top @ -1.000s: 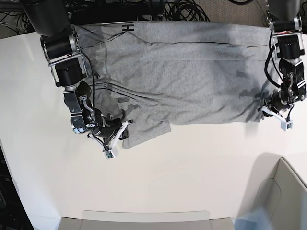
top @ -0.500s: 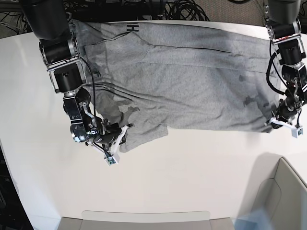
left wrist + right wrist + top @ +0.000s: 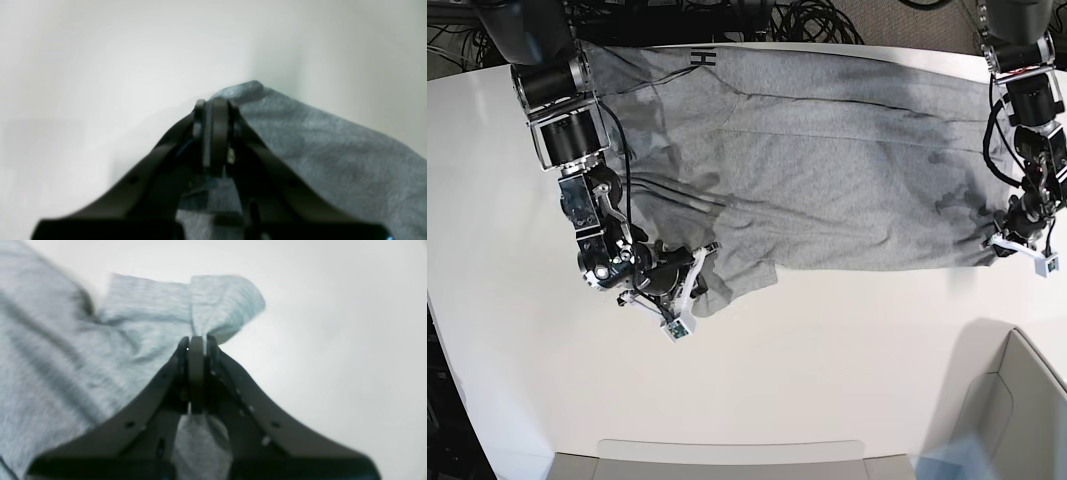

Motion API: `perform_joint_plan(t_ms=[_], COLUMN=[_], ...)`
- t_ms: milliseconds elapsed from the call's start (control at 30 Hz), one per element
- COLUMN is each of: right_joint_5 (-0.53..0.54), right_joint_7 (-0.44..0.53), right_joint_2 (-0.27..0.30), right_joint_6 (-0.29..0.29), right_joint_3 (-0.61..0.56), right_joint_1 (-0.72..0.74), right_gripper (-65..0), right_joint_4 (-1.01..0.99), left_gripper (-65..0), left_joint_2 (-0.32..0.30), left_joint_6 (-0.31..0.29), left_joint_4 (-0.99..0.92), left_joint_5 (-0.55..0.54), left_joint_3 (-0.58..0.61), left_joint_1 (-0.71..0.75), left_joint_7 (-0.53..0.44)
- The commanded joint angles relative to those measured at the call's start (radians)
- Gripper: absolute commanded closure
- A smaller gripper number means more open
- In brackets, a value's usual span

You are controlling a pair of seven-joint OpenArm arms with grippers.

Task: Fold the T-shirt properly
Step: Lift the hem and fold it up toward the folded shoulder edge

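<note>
The light grey T-shirt (image 3: 827, 170) lies spread along the far side of the white table (image 3: 827, 350), with a bit of black lettering (image 3: 695, 58) showing at its far edge. On the right of the base view, my left gripper (image 3: 1019, 247) is shut on the shirt's right-hand corner. The left wrist view shows that gripper (image 3: 213, 106) closed, with the T-shirt (image 3: 333, 160) trailing off to the right. On the left of the base view, my right gripper (image 3: 689, 290) is shut on a bunched flap at the shirt's near left. In the right wrist view the right gripper (image 3: 196, 341) pinches the T-shirt (image 3: 66, 356).
A pale bin (image 3: 1017, 400) stands at the near right corner. A flat tray edge (image 3: 727, 455) runs along the near side. Black cables (image 3: 807, 20) lie beyond the far table edge, behind the shirt.
My right gripper has risen a little with the flap in it. My left gripper has shifted outward to the right, drawing the shirt's near edge straighter.
</note>
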Motion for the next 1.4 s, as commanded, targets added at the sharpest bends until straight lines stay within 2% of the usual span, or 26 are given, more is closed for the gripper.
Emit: perform_joint_plan(t_ms=[0, 167, 267, 467, 733, 900, 1167, 1367], right_joint_5=[0.002, 0.002, 0.002, 0.001, 0.002, 0.008, 0.008, 0.008], right_joint_7=[-0.002, -0.095, -0.129, -0.129, -0.129, -0.129, -0.129, -0.129], right_joint_2=[0.006, 0.002, 0.005, 0.022, 0.032, 0.029, 0.029, 0.028], right_joint_6=[-0.005, -0.005, -0.005, -0.005, -0.005, -0.005, -0.005, -0.005], right_joint_3=[0.009, 0.129, 0.172, 0.178, 0.181, 0.267, 0.330, 0.330], right_joint_1=[0.016, -0.033, -0.070, -0.159, -0.275, -0.358, -0.465, -0.502], right_gripper=[0.0, 0.0, 0.0, 0.0, 0.0, 0.0, 0.0, 0.0], right_joint_4=[0.038, 0.146, 0.212, 0.311, 0.457, 0.552, 0.678, 0.719], left_gripper=[0.0, 0.0, 0.0, 0.0, 0.0, 0.0, 0.0, 0.0], left_joint_2=[-0.027, -0.029, -0.021, -0.020, -0.020, -0.020, -0.020, -0.020], left_joint_6=[-0.009, -0.009, -0.009, -0.010, -0.010, -0.010, -0.010, -0.010], left_joint_4=[0.051, 0.138, 0.141, 0.178, 0.288, 0.368, 0.399, 0.402], left_joint_5=[-0.014, -0.014, -0.013, -0.016, -0.016, -0.016, -0.016, -0.016], left_joint_3=[-0.008, -0.011, -0.067, -0.121, -0.127, -0.127, -0.127, -0.127], left_joint_1=[-0.005, 0.036, 0.042, 0.098, 0.196, 0.237, 0.248, 0.248], left_joint_7=[-0.018, 0.034, 0.059, 0.066, 0.066, 0.066, 0.066, 0.080])
